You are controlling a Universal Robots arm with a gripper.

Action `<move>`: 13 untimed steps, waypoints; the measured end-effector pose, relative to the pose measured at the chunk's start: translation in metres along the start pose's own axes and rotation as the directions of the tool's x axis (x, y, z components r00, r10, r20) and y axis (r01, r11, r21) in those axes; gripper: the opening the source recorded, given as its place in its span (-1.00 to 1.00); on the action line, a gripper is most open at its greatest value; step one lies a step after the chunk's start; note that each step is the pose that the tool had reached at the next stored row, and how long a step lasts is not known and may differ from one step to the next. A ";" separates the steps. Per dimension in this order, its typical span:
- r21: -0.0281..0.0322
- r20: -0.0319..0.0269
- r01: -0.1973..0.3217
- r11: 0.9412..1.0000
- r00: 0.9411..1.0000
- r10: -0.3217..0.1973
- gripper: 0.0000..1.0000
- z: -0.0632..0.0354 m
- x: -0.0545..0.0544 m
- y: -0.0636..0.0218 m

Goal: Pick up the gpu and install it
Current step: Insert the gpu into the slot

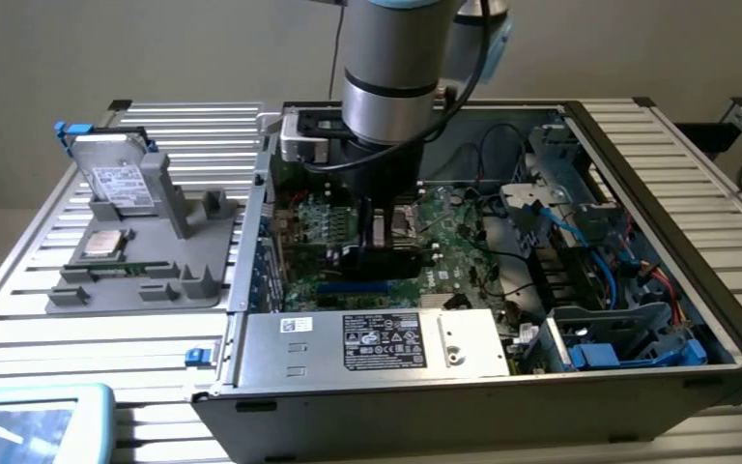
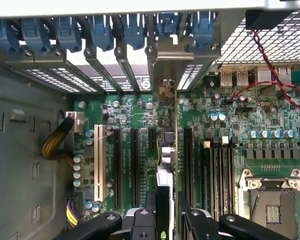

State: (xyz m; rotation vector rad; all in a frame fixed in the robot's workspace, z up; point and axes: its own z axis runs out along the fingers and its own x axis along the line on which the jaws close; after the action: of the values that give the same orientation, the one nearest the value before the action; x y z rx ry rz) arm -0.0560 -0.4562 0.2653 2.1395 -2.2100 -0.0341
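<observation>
Power supply label (image 1: 382, 340), hard drive label (image 1: 120, 181): print present, nothing legible.

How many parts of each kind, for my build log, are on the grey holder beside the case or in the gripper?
hard drive: 1
processor chip: 1
memory stick: 1
gpu, held in the gripper over the motherboard: 1
Total: 4
</observation>
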 end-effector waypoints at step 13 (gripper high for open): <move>0.002 0.000 -0.001 1.000 1.000 0.001 -0.47 0.0033 0.000 0.0040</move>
State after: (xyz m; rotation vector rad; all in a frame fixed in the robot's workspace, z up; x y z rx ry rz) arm -0.0603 -0.4562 0.2622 2.1398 -2.2115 -0.0325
